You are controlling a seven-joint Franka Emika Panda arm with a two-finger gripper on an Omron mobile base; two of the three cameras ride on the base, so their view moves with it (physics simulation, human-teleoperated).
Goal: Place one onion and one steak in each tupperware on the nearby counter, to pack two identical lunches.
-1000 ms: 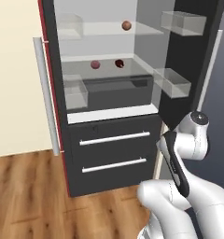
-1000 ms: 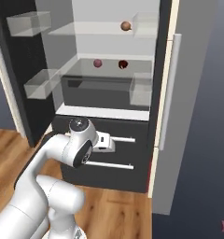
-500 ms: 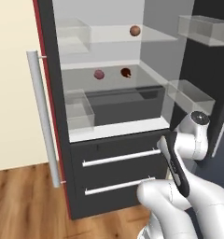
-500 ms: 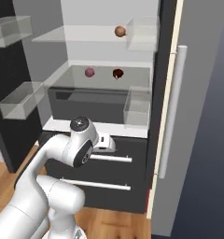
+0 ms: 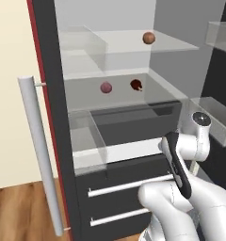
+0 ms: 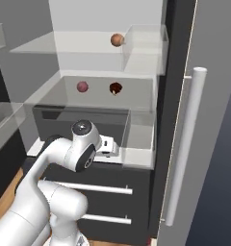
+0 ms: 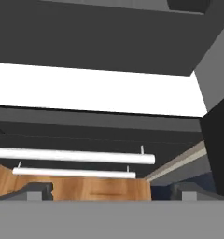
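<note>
While the open fridge stands in front of the base, the task looks to be at its very start: nothing is held, and the food sits on the glass shelves. Going left to right in the left base view, the fridge door handle [image 5: 39, 155] stands tall at the left edge. Next comes the purplish-pink onion [image 5: 106, 87] on the middle shelf [image 5: 86, 87], with the dark reddish-brown steak [image 5: 136, 84] just beside it to the right, the two apart. Higher and further right, the orange-brown onion [image 5: 149, 37] rests alone on the upper shelf [image 5: 129, 44]. Below them sits a dark crisper drawer [image 5: 133, 124], and lower still two freezer drawers with pale bar handles [image 5: 129, 185].

At the right the arm is folded low in front of the drawers. The hand view looks at those bar handles [image 7: 72, 155], and the claw [image 7: 111, 191] shows its finger tips [image 7: 37, 190] spread wide with nothing between them.

My judgement is that the step in hand is the approach for a first pick. The next move calls for raising the hand from drawer height to the middle shelf, turning it inward, and bringing the wide jaws around one onion or the steak without knocking the neighbour.
</note>
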